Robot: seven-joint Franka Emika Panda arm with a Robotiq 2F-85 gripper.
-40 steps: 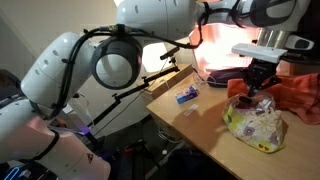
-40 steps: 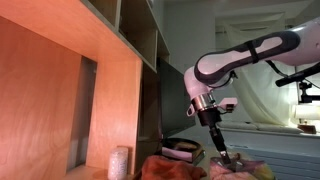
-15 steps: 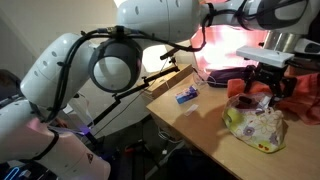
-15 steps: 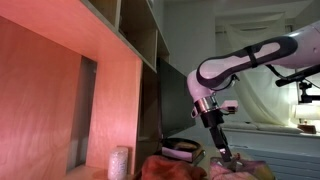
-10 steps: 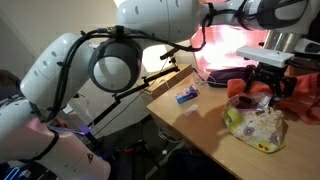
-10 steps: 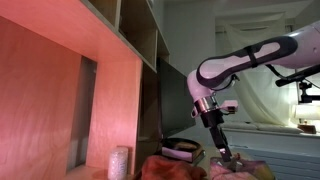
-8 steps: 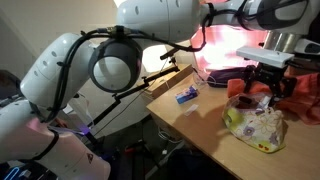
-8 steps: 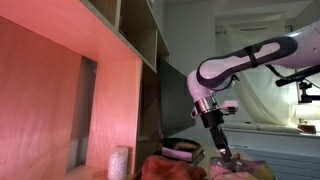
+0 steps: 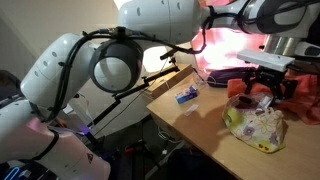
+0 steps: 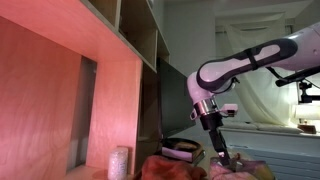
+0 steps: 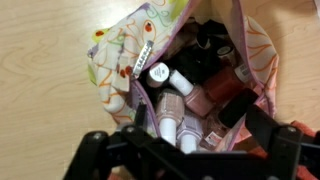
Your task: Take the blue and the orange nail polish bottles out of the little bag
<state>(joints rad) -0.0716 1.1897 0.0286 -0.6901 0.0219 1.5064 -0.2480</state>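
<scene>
Wrist view: looks straight down into the little bag (image 11: 125, 50), wide open and filling the upper and middle frame. Lies on the pale wooden table (image 11: 40, 100), with its patterned side folded back toward the upper left and the zip along the opening. Packed with nail polish bottles (image 11: 172, 112): a white cap near centre, pinkish ones just below, a reddish one right of centre, dark caps toward the upper right. Cannot tell which is the blue or the orange one. Enters from the bottom edge as the gripper (image 11: 195, 130), dark fingers (image 11: 100, 150) spread wide on either side of the bag's mouth, gripping nothing. Hard to say whether touching the bottles.

In an exterior view, sits at the right of the frame: bag (image 9: 255, 125) on the table (image 9: 190, 125), gripper (image 9: 262, 90) just above it, pointing down, jaws parted. Left of the bag and well apart from it, a small blue thing (image 9: 186, 95) on the tabletop. Behind the bag at the right edge, an orange-red cloth (image 9: 305, 100); further back, a flat dark case (image 9: 225, 72). Across the left half, the white arm (image 9: 60, 90).

In an exterior view, hangs low at lower right: gripper (image 10: 222, 158), over the bag. At left, a wooden shelf unit (image 10: 70, 90).
</scene>
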